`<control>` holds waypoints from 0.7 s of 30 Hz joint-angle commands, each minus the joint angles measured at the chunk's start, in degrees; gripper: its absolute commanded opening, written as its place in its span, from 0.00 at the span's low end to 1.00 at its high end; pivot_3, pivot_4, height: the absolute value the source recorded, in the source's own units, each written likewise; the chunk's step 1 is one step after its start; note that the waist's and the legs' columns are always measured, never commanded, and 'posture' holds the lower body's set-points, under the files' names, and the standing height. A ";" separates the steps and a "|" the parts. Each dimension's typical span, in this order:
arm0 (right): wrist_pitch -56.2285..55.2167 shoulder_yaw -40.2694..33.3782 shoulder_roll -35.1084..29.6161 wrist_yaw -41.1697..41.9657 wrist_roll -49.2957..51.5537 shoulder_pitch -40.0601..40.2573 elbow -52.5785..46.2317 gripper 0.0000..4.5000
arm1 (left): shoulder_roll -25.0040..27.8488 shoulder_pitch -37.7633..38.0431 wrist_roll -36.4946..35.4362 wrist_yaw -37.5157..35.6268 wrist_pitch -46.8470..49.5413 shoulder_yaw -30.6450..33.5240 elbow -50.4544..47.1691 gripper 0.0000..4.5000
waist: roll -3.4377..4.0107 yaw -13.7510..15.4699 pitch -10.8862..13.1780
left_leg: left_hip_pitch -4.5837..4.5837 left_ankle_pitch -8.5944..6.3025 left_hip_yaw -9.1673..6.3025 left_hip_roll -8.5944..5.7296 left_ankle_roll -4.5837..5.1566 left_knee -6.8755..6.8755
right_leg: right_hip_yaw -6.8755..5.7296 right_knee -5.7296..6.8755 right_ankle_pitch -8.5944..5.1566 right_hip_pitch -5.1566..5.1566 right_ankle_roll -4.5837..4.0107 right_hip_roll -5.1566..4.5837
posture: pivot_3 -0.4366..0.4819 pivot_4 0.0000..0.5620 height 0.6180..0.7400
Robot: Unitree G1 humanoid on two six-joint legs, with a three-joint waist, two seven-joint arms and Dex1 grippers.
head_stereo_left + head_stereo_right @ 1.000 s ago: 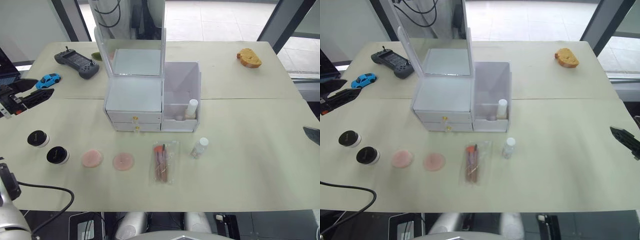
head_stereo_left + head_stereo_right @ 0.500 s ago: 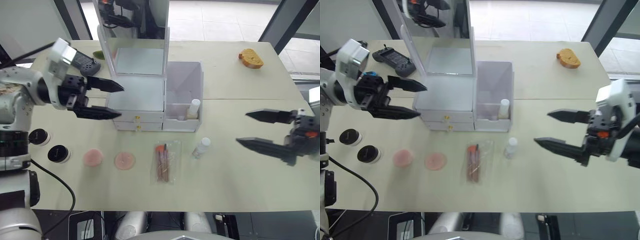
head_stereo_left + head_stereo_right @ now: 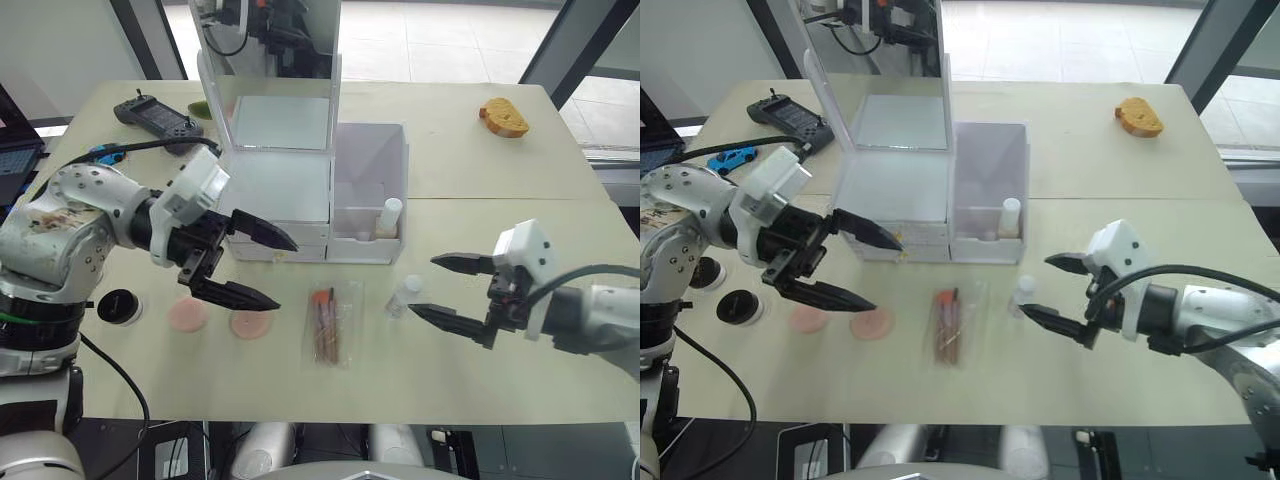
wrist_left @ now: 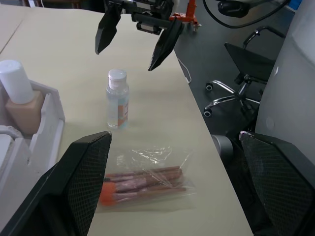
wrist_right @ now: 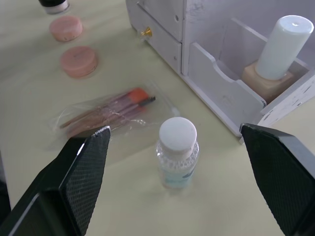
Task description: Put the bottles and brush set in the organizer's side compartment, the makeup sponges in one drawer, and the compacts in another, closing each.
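Table (image 3: 520, 200): beige, holds all items.

Organizer (image 3: 275, 200): white, mirror lid upright, both gold-knobbed drawers shut. Side compartment (image 3: 368, 195) on its right holds the peach bottle (image 3: 385, 218), upright, white cap.

Left gripper (image 3: 258, 270): fingers spread, empty, just in front of the drawers, over the sponges.

Right gripper (image 3: 432, 288): fingers spread, empty; the clear bottle lies just at its 9 o'clock.

Brush set (image 3: 328, 322): clear pouch, orange-brown handles, flat, between the grippers.

Sponges (image 3: 250, 323): two pink discs, side by side.

Clear bottle (image 3: 403, 296): upright, white cap, at 3 o'clock of the pouch.

Compact (image 3: 117, 306): black top, at 9 o'clock of the sponges.
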 commanded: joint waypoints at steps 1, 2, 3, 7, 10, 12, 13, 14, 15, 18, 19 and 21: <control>-4.25 2.60 0.69 0.09 -5.35 -0.89 1.82 0.99 | 0.23 0.09 -1.35 1.01 0.35 0.63 -2.23 1.00 | 0.00 0.02 0.00 | 0.01 0.00 0.00 -0.01 0.00 0.00 | -0.01 0.00 0.00 -0.01 0.00 0.02 | 0.48 0.27 0.95; -4.83 3.31 1.26 0.08 -6.12 -1.41 2.57 0.95 | 0.34 0.30 -1.15 1.19 0.37 0.50 -2.41 1.00 | 0.00 0.04 0.00 | 0.01 0.00 0.00 -0.01 0.00 0.00 | -0.01 -0.01 0.00 0.00 0.00 0.04 | 0.48 0.27 0.95; -5.24 3.84 1.63 0.17 -6.71 -1.73 3.05 0.91 | 0.42 0.44 -1.06 1.36 0.43 0.45 -2.53 1.00 | 0.00 0.02 0.00 | 0.01 0.00 0.00 -0.01 0.00 0.00 | -0.02 -0.01 0.00 0.00 0.00 0.04 | 0.48 0.27 0.95; -6.00 5.07 2.87 0.64 -8.19 -1.67 3.05 0.79 | -0.27 0.96 -0.53 3.13 -0.41 0.96 -1.87 1.00 | 0.00 0.10 0.00 | 0.01 0.00 0.00 0.00 0.00 -0.01 | -0.01 -0.01 0.00 -0.01 0.00 0.09 | 0.48 0.27 0.95; -6.30 5.44 3.78 1.12 -8.60 -1.48 2.82 0.79 | 0.08 1.54 0.52 3.26 -1.61 0.70 -1.17 1.00 | 0.00 0.05 0.00 | 0.02 0.00 0.01 0.00 0.00 -0.01 | 0.01 -0.03 0.00 0.00 0.00 0.07 | 0.48 0.27 0.95; -6.72 5.68 4.09 1.55 -8.94 -1.52 2.87 0.79 | -0.01 1.55 0.36 3.55 -1.75 0.77 -1.21 1.00 | 0.00 0.06 0.00 | 0.02 0.00 0.01 0.00 0.00 -0.01 | 0.01 -0.03 0.00 -0.01 0.00 0.09 | 0.48 0.27 0.95; -6.97 6.01 4.16 1.80 -9.29 -1.74 3.23 0.79 | -0.13 1.37 0.40 3.78 -1.87 0.75 -1.02 1.00 | 0.00 0.07 0.00 | 0.02 0.00 0.00 0.01 0.00 -0.01 | 0.00 -0.03 0.00 -0.01 0.00 0.09 | 0.48 0.27 0.95; -7.12 6.25 4.26 1.98 -9.53 -1.95 3.55 0.79 | -0.20 1.21 0.48 3.92 -2.03 0.70 -0.82 1.00 | 0.00 0.07 0.00 | 0.03 0.00 0.00 0.00 0.00 -0.01 | 0.01 -0.03 0.00 0.00 0.00 0.09 | 0.48 0.27 0.95; -7.17 6.44 4.46 2.10 -9.63 -2.23 3.90 0.79 | -0.26 1.04 0.66 4.07 -2.23 0.63 -0.55 1.00 | 0.00 0.06 0.00 | 0.03 0.00 0.01 0.00 0.00 -0.01 | 0.01 -0.03 0.00 0.00 0.00 0.08 | 0.48 0.27 0.95; -7.19 7.02 4.91 2.93 -9.56 -2.43 4.29 0.65 | -0.19 0.84 0.79 4.32 -2.60 0.51 -0.18 1.00 | 0.00 0.05 0.00 | 0.02 0.00 0.01 0.00 0.00 -0.01 | 0.01 -0.03 0.00 -0.02 0.00 0.09 | 0.48 0.27 0.95; -7.66 7.40 5.14 3.19 -10.04 -2.24 4.46 0.58 | -0.20 0.82 0.83 4.42 -2.78 0.52 -0.06 1.00 | 0.00 0.08 0.00 | 0.02 0.00 0.01 0.00 0.00 -0.01 | 0.01 -0.03 0.00 -0.02 0.00 0.08 | 0.48 0.27 0.95; -8.71 7.93 5.80 3.51 -10.94 -1.93 4.81 0.42 | -0.36 0.93 0.72 4.79 -2.77 0.73 0.29 1.00 | 0.00 0.09 0.00 | 0.02 0.00 0.00 0.00 0.00 -0.01 | 0.01 -0.03 0.00 -0.01 0.00 0.08 | 0.48 0.27 0.95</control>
